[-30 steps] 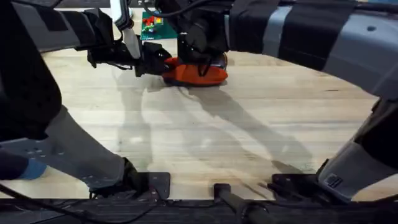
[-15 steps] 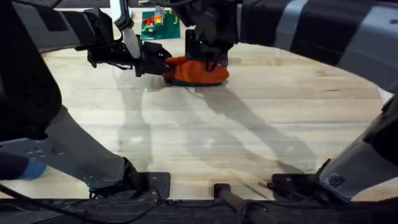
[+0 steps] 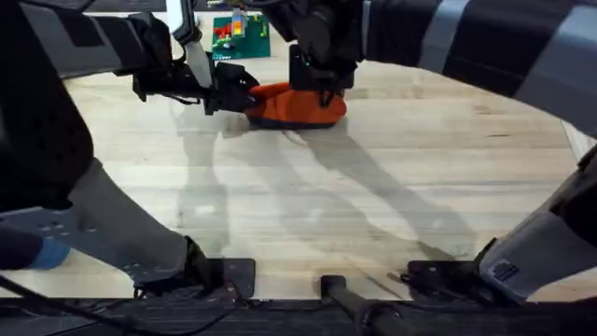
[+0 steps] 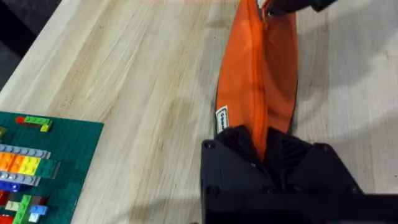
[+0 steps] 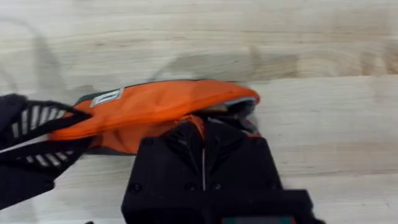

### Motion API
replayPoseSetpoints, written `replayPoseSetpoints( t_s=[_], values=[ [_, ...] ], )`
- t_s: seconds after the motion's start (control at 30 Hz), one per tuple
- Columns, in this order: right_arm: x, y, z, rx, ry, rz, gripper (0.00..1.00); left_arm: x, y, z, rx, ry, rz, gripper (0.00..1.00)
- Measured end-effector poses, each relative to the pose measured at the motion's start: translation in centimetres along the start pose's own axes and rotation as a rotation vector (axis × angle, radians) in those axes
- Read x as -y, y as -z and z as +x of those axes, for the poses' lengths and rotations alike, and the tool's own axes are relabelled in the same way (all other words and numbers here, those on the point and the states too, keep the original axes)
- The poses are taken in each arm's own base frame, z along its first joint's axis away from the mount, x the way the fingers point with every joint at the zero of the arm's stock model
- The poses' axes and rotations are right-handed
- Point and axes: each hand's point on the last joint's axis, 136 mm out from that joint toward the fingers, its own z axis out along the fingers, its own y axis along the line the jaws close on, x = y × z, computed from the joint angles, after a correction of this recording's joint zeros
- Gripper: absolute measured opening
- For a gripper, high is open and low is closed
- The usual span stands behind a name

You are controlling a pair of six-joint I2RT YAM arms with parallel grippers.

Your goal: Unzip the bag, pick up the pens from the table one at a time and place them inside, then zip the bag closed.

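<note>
Overhead, the left gripper (image 3: 238, 94) pinches one end of the bag (image 3: 297, 105) on the table (image 3: 373, 196). The right gripper (image 3: 322, 84) is closed on its top seam. A green brick plate (image 3: 239, 37) lies just beyond.

Over the last second the right gripper (image 3: 320, 82), fingers closed on the top seam of the oblong orange fabric pouch with the dark bottom band (image 3: 297, 105), has travelled from near the pouch's middle toward its end away from the left arm. The right arm's dark body has moved sideways away from the left arm, uncovering more orange fabric, and the pouch's far end has edged slightly the same way
</note>
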Motion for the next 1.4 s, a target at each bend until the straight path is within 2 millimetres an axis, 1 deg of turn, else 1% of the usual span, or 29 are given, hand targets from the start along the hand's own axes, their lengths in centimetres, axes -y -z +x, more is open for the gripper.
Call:
replayPoseSetpoints(
  t_s=[0.43, 0.57, 0.63, 0.9, 1.1, 1.4],
  values=[
    [4.6, -1.4, -1.6, -0.029, -0.069, 0.089, 0.03, 0.0, 0.0, -0.1, 0.003, 0.0, 0.0, 0.043],
    [5.2, -1.3, -1.7, -0.047, -0.088, 0.079, 0.03, 0.0, 0.0, -0.2, 0.01, 0.0, 0.002, 0.043],
    [5.5, -1.4, -1.6, -0.068, -0.105, 0.071, 0.031, 0.1, -0.1, -0.3, 0.014, -0.001, 0.003, 0.043],
    [8.0, -2.2, -1.0, -0.191, -0.237, 0.057, 0.031, 0.2, -0.2, -0.5, 0.021, -0.003, 0.009, 0.043],
    [8.6, -2.7, -0.9, -0.226, -0.309, 0.041, 0.03, 0.3, -0.4, -0.6, 0.025, -0.003, 0.014, 0.042],
    [10.2, -4.3, 0.6, -0.272, -0.408, 0.075, 0.031, 0.3, -0.4, -0.7, 0.028, -0.002, 0.014, 0.042]
  ],
)
